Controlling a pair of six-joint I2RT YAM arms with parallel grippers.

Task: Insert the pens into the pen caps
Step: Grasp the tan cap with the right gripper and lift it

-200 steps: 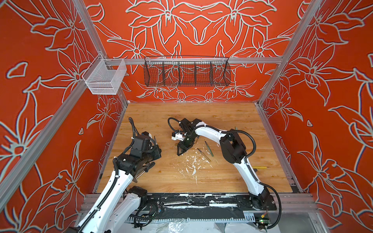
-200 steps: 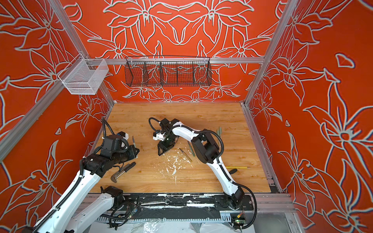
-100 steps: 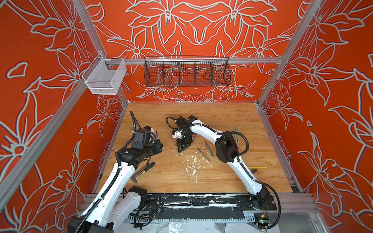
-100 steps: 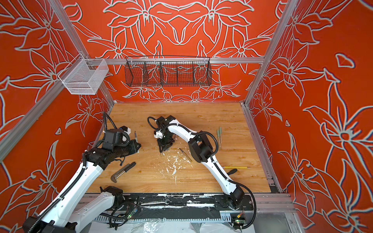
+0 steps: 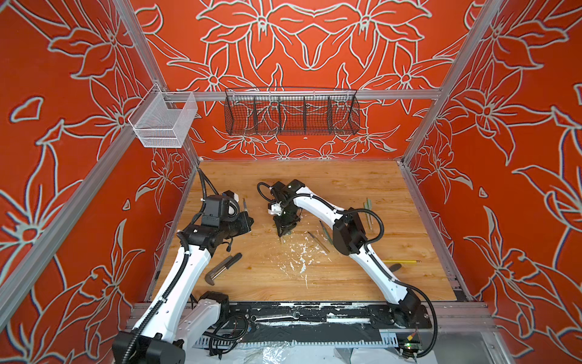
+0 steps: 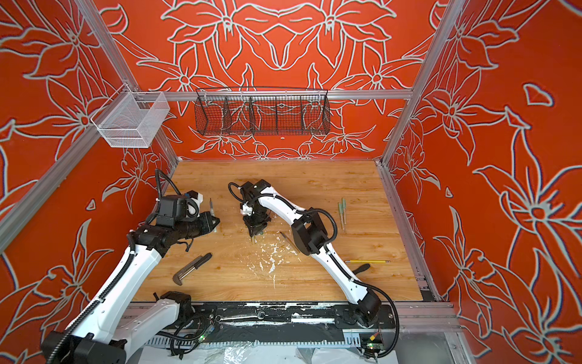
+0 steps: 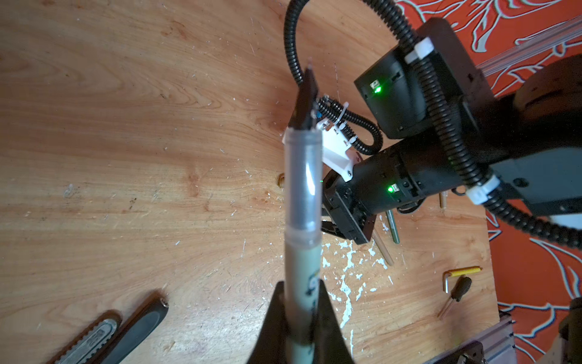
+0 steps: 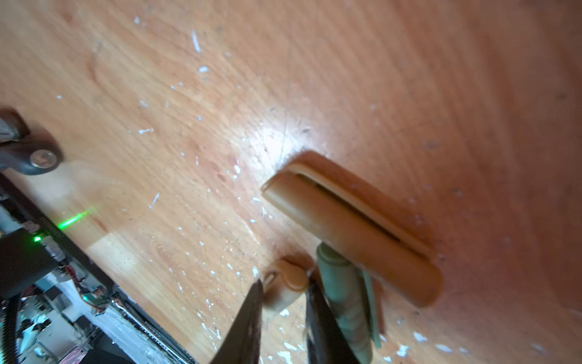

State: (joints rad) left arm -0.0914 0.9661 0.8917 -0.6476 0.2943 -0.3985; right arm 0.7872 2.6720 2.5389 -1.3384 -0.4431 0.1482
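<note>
Pale-green pen (image 7: pixel 302 205) clamped in left hand (image 7: pixel 300 283); right hand (image 8: pixel 284 280) low, straddling tan cap (image 8: pixel 286 287), grip unclear.

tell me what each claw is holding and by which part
Left claw grips a pen by its pale green barrel. Right claw straddles the small tan cap on the table; whether it grips it cannot be told.

Left wrist: thin pale green pen (image 7: pixel 302 261) in left hand (image 7: pixel 299 288), tail end cut by frame edge. Right wrist: pale green pen (image 8: pixel 341 302) blurred, also cropped.
</note>
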